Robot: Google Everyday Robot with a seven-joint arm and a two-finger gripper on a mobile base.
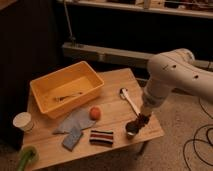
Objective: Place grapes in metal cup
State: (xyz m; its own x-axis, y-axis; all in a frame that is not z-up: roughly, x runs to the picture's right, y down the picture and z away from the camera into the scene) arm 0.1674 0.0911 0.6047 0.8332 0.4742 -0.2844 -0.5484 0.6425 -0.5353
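Observation:
The metal cup [131,131] stands near the front right corner of the wooden table [115,107]. My gripper [140,122] points down from the white arm [170,75], right over the cup's right rim. It is shut on the grapes [141,120], a small dark reddish bunch that hangs at the cup's mouth. I cannot tell whether the grapes touch the cup.
A yellow bin [66,90] stands at the back left. An orange fruit [95,113], a grey cloth [75,120], a striped item [102,137], a white spoon [129,100], a white cup [22,121] and a green thing [26,157] also lie on the table. Cables lie on the floor at the right.

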